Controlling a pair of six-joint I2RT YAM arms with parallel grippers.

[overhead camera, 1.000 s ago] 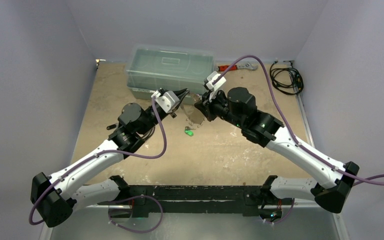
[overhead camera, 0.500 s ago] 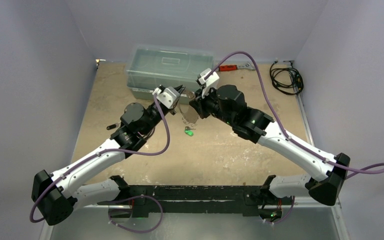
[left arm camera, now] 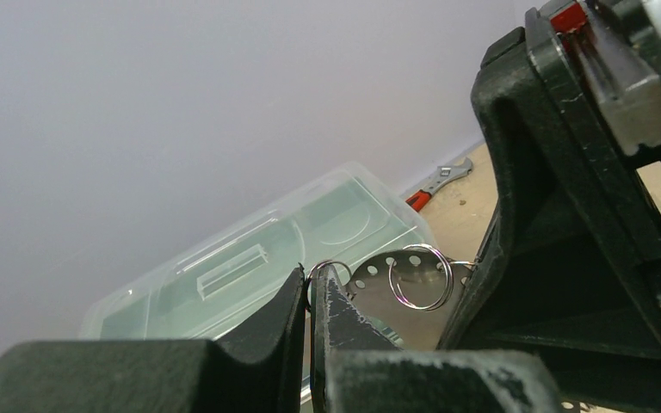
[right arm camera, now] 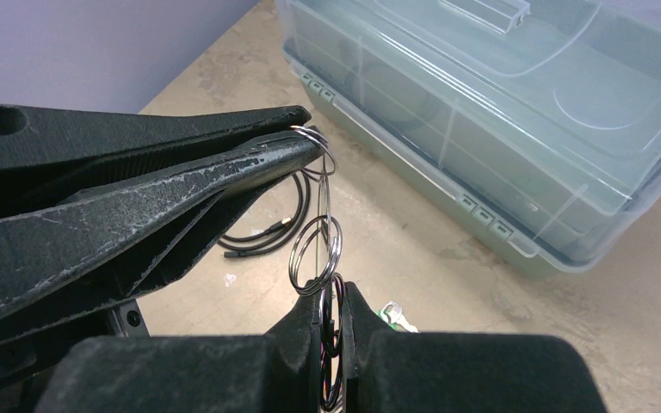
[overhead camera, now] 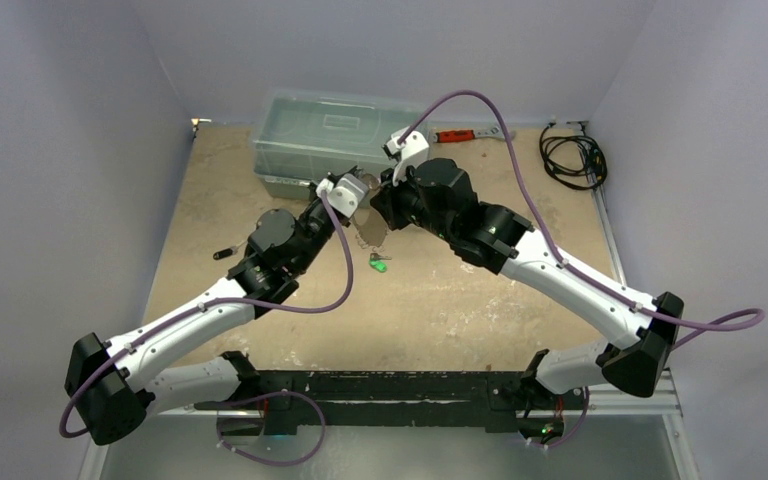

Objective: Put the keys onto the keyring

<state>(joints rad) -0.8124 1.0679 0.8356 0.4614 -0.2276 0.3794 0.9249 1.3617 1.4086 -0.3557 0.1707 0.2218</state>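
Above the middle of the table [overhead camera: 260,200], the two claws meet tip to tip with the keyring [right arm camera: 320,232] strung between them. The left claw [left arm camera: 312,280] is pressed together on a small wire loop at one end of the keyring. The right claw [right arm camera: 331,297] is clamped on the keyring's flat metal plate, so the plate, with silver rings along its edge, spans from one claw to the other, clear of the table. In the top view the pale flat plate [overhead camera: 369,228] hangs below the claws, at about 6 o'clock from them. The green-headed key [overhead camera: 378,263] lies on the table further along at 6 o'clock, apart from the keyring and touched by neither claw. A clear plastic box [overhead camera: 340,130] with its lid closed sits at about 11 o'clock from the claws, close behind them. A red-handled wrench [overhead camera: 460,134] lies at about 2 o'clock by the back wall, and a black coiled cable [overhead camera: 570,158] rests at about 3 o'clock in the far right corner.
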